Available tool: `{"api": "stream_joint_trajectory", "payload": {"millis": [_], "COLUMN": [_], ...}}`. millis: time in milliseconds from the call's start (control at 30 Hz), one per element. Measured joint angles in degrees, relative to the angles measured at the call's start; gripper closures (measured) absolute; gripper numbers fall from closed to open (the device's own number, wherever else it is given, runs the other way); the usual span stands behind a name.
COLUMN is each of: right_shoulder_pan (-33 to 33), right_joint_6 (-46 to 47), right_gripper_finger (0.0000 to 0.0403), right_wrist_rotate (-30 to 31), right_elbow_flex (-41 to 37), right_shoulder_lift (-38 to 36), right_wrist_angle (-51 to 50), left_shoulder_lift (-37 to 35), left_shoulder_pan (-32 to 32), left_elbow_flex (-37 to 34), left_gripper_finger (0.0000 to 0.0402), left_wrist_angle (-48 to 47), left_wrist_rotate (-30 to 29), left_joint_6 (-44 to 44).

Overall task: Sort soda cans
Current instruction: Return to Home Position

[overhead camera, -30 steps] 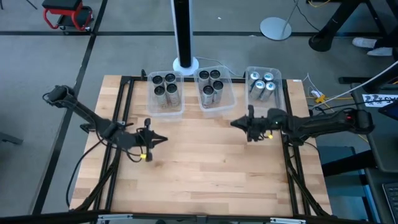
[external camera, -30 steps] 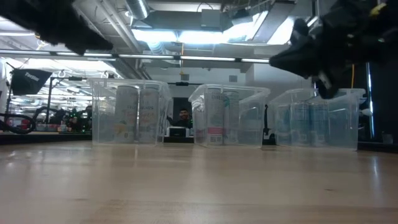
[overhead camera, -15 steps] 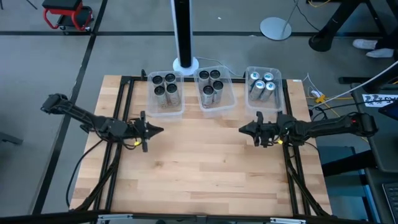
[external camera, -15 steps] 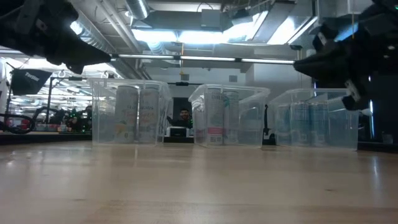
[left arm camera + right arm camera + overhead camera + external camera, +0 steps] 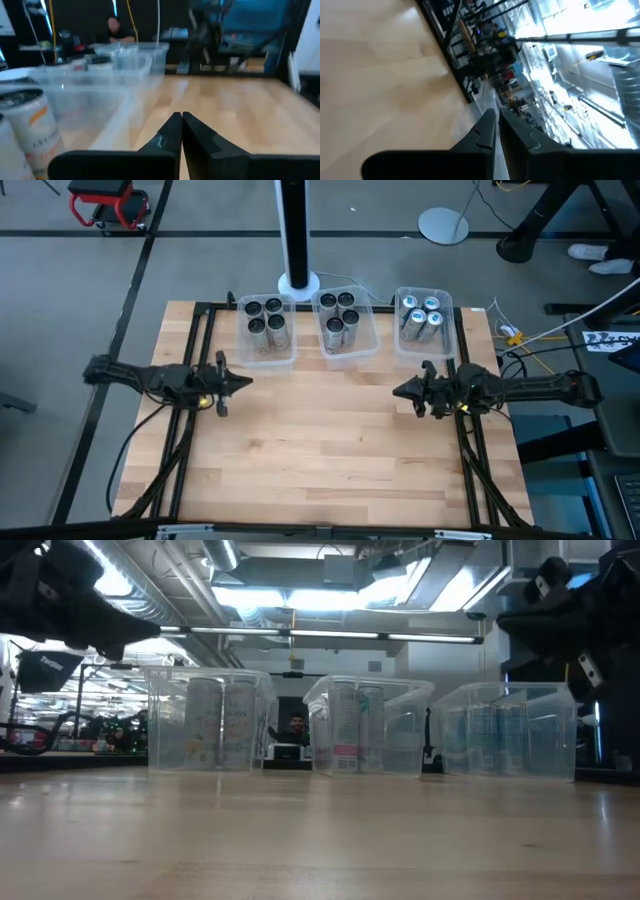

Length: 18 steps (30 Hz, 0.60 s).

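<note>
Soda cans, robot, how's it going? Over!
Left hand shut, empty. Right hand shut, empty. Soda cans all inside three bins. Nothing in the way.

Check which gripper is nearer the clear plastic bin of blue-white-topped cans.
Right: right gripper hangs just in front of that clear plastic bin; left gripper is farther off, by the leftmost bin.

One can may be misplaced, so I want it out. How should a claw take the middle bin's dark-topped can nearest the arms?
Probably from straight above, pinching its upper side wall just under the rim: the can stands upright, neighbouring cans crowd it, and the walls of the middle bin block a level approach. The left claw and right claw hang shut over the table.
</note>
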<state>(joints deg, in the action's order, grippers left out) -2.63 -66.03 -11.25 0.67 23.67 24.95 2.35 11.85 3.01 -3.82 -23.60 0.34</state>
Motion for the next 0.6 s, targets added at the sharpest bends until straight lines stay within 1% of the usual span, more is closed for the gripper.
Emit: {"api": "stream_joint_trajectory", "payload": {"millis": [67,233,300,367,400,500,533,600], "right_shoulder_pan": [0.0,0.0,0.0,0.0,0.01,0.04,0.04,0.04], "right_joint_6": [-0.07,-0.25,-0.25,-0.24,-0.15,2.34,2.93,3.5], "right_gripper_finger": [0.0378,0.0378,0.0378,0.0378,0.0378,0.0378,0.0378,0.0378], "right_wrist_rotate": [1.07,1.19,1.19,1.44,2.24,7.39,8.97,10.27], "right_elbow_flex": [-0.02,-0.04,-0.06,-0.08,-0.09,-0.13,-0.13,-0.15], "right_shoulder_lift": [-1.31,-3.26,-3.7,-3.75,-3.74,-3.7,-3.7,-3.7], "right_wrist_angle": [-1.52,-3.89,-5.62,-6.68,-6.74,-7.22,-8.38,-11.73], "left_shoulder_lift": [-2.46,-2.12,-2.1,-2.12,-2.1,-2.1,-2.1,-2.11], "left_shoulder_pan": [-1.71,-5.27,-5.9,-6.2,-6.38,-6.71,-6.81,-6.79], "left_elbow_flex": [0.15,0.34,0.34,0.32,0.3,0.26,0.26,0.26], "left_gripper_finger": [0.0397,0.0396,0.0396,0.0396,0.0396,0.0396,0.0396,0.0396], "left_wrist_angle": [-0.37,-1.42,-1.59,-1.49,-1.43,-1.29,-1.26,-1.26], "left_wrist_rotate": [2.71,5.7,7.53,7.65,7.49,6.73,6.71,6.69], "left_joint_6": [0.18,-1.92,-2.82,-3.68,-4.21,-5.6,-5.83,-6.0]}}
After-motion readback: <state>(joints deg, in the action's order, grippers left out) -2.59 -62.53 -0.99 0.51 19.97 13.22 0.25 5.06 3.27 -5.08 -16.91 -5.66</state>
